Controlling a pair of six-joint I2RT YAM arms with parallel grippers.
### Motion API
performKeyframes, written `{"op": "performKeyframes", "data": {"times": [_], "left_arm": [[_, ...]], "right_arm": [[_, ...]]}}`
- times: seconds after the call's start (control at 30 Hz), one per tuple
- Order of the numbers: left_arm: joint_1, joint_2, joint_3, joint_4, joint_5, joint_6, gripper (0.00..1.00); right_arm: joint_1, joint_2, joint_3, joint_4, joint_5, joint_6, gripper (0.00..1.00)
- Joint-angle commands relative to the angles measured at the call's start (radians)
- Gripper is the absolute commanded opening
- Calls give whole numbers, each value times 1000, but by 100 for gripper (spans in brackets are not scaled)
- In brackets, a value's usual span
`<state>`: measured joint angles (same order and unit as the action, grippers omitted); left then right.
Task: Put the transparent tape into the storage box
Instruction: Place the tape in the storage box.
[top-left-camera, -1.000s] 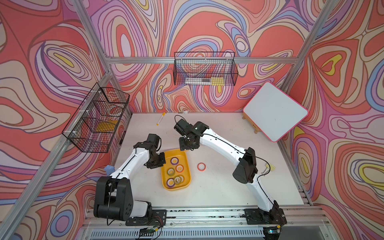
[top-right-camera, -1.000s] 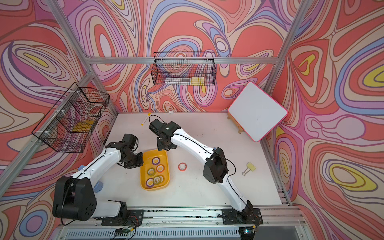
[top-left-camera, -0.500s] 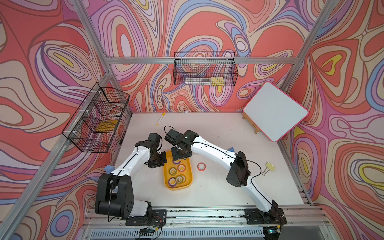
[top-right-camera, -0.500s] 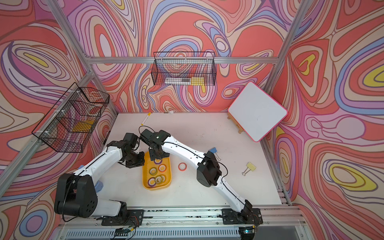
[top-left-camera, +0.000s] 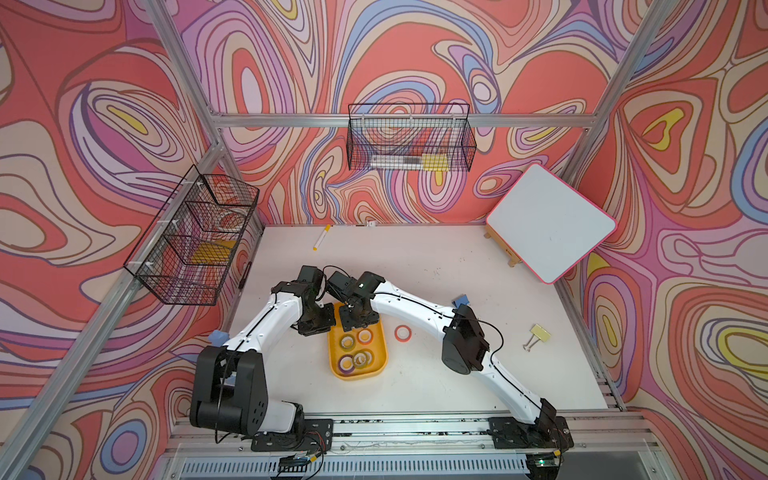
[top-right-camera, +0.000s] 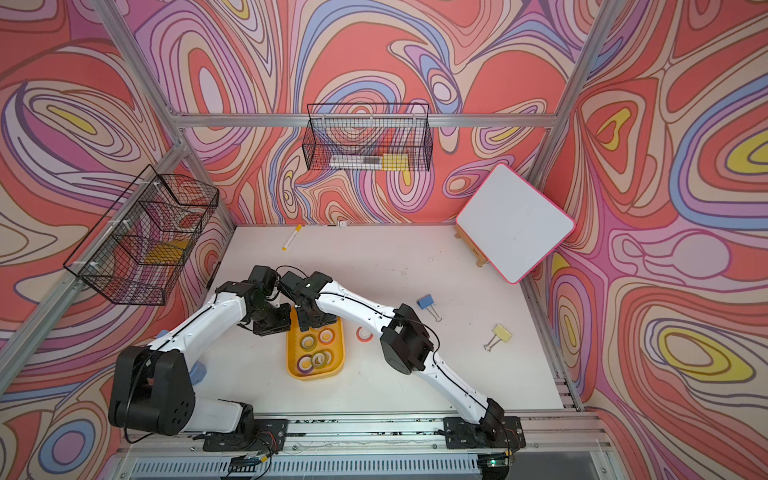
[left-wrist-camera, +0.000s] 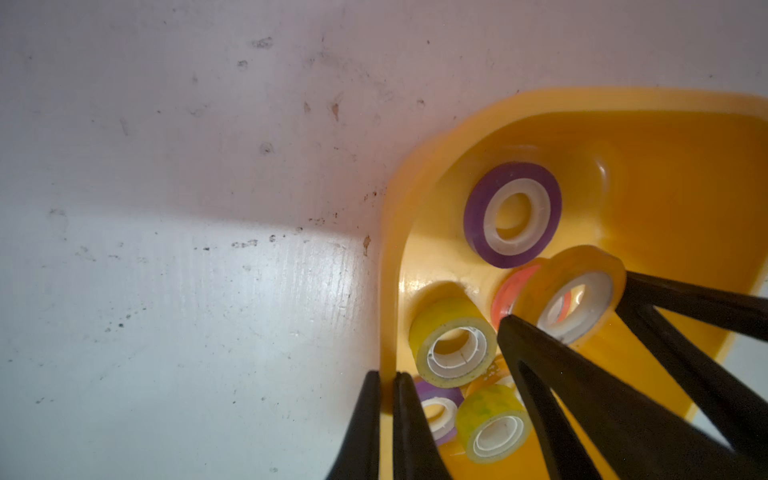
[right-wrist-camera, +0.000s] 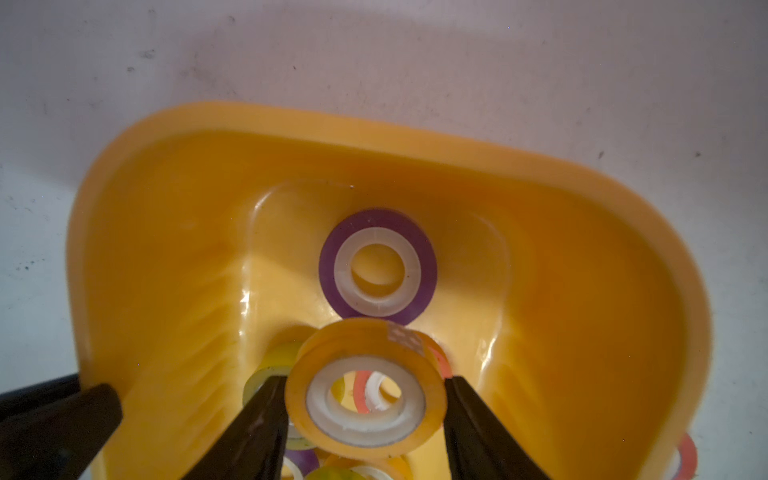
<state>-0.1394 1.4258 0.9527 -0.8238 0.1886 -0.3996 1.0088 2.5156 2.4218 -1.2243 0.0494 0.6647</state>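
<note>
1. Your left gripper (left-wrist-camera: 385, 419) is clamped shut on the tray (left-wrist-camera: 388, 291). It pinches the left wall near the far corner, one finger inside and one outside.
2. Your right gripper (right-wrist-camera: 365, 415) grips an amber roll (right-wrist-camera: 365, 399) by its outer sides. The roll hangs over the tray's far half, above other rolls, with its hole facing the wrist camera.
3. A purple roll (right-wrist-camera: 378, 266) lies flat at the tray's far end, just beyond the held one.
4. More rolls (top-left-camera: 362, 358) lie in the tray's near half, some touching.
5. One red-orange roll (top-left-camera: 403, 332) lies on the table (top-left-camera: 415, 270) just right of the tray, not touching it.
</note>
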Motion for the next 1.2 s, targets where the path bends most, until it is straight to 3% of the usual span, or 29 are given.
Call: {"op": "performKeyframes", "data": {"times": [0.0,0.4,0.67,1.0,1.17], "left_arm": [[-11,14,3,-20,10,14,3],[-12,15,4,-26,2,18,3],[-12,17,6,-30,-2,19,4],[-14,14,4,-28,3,21,5],[-15,15,4,-28,-1,24,5]], "right_arm": [[-5,20,-8,18,20,11,61],[-14,-26,-19,41,26,8,64],[-19,-191,-48,8,104,24,65],[-130,-461,-490,81,61,68,70],[-185,-513,-661,94,29,57,75]]}}
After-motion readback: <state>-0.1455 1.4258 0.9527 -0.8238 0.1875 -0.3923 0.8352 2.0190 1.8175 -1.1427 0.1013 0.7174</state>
